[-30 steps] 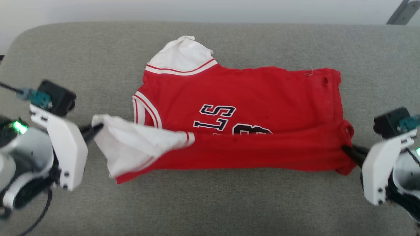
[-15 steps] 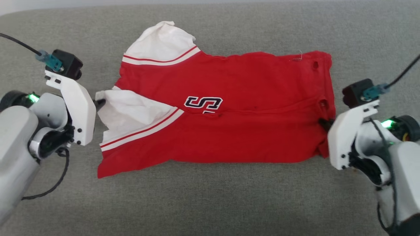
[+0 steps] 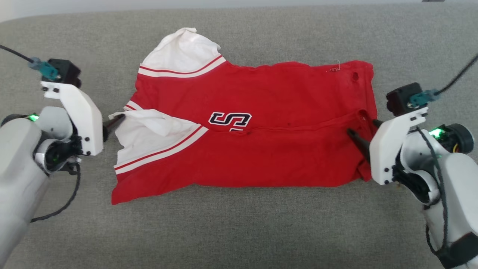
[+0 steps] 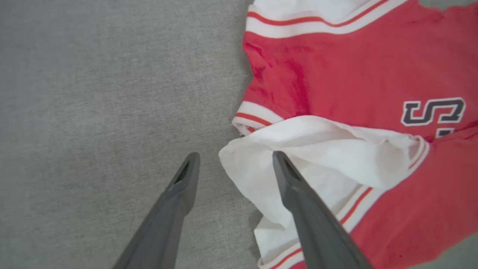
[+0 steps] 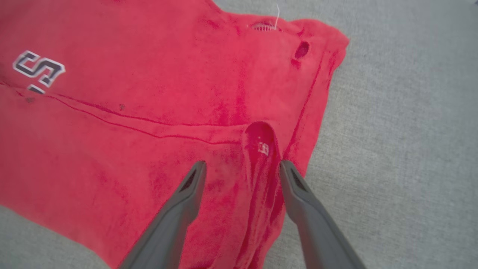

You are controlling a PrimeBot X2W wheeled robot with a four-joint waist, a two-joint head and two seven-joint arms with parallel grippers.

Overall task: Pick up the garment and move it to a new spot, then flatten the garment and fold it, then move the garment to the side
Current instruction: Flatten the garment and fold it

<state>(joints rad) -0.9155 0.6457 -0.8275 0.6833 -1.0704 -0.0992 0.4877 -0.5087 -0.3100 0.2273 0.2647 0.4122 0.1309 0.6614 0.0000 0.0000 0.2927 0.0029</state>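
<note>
Where the grey cushion (image 3: 239, 231) spreads across the head view, we note the garment (image 3: 280, 149) lying on it near the middle, folded lengthwise, its near half turned up over the far half. It lies crosswise between the two arms, collar end toward our left, hem end toward our right.

Left gripper (image 4: 235, 157): fingers spread wide, nothing clamped. It sits at the collar end; one finger hangs over bare cushion, the other over the rim of the white sleeve (image 3: 149, 138), which lies rumpled on the red cloth. We cannot tell whether that finger touches it.

Right gripper (image 5: 242, 165): fingers likewise wide apart, holding nothing. Both lie over the hem end, just inside its edge. A raised pucker of red cloth (image 5: 261, 149) stands between them, free of any pinch.

Chest mark (image 3: 229, 118): black-and-white lettering, partly tucked under the fold line, well apart from both grippers.
</note>
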